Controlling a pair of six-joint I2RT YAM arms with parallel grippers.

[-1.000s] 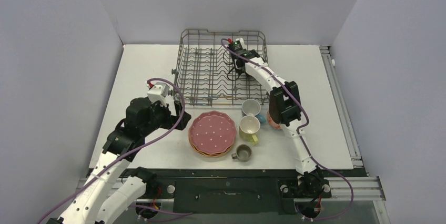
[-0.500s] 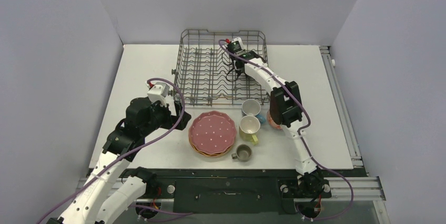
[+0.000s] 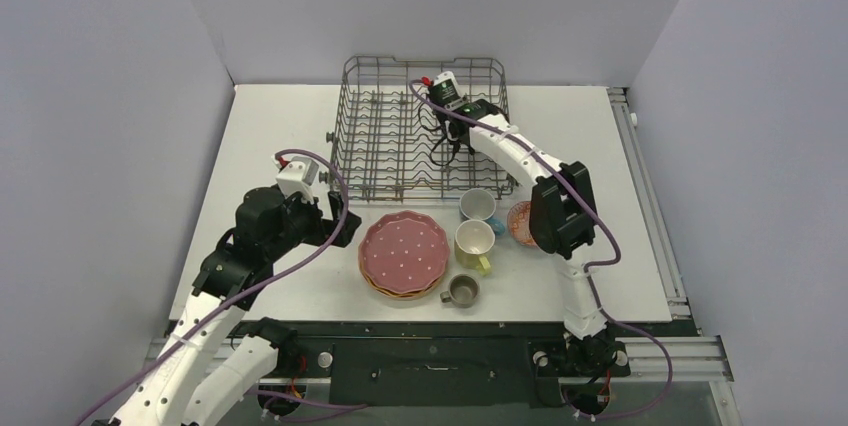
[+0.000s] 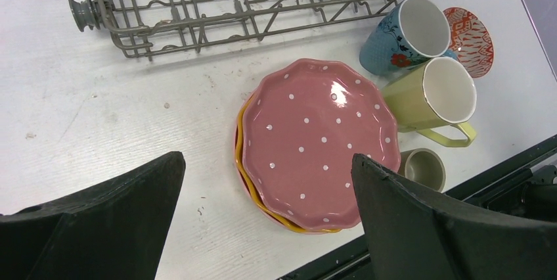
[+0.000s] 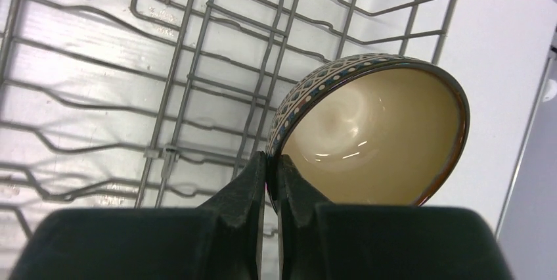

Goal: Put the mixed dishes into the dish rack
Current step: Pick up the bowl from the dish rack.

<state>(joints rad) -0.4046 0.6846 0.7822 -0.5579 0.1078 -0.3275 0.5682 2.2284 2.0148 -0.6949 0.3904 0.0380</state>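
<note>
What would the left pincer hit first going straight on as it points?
Likely the pink plate, which sits dead ahead between the open left pincer's fingers; depth is hard to judge.

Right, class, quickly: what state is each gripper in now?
Left gripper: open, holding nothing.
Right gripper: shut on the rim of the bowl.
</note>
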